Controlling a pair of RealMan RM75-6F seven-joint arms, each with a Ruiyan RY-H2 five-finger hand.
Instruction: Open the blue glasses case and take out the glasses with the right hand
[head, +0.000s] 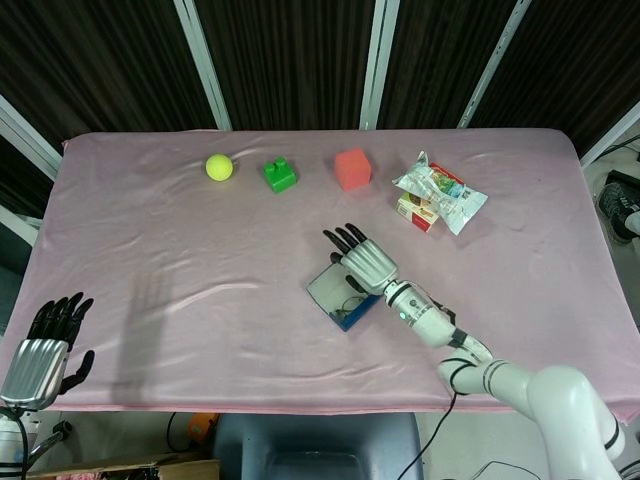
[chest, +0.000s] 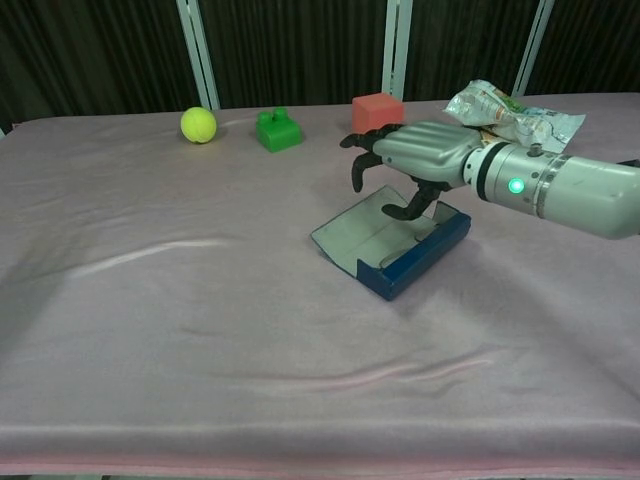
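1. The blue glasses case (chest: 412, 258) lies mid-counter, lid (chest: 352, 236) swung open.
2. My right hand (chest: 420, 160) hovers over it, fingers curled, holding nothing.
3. Glasses look light and fragile; I'd pinch the frame gently.

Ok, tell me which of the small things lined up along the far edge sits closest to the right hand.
The red cube. It sits just beyond the right hand, while the green block and the yellow ball lie further to the left.
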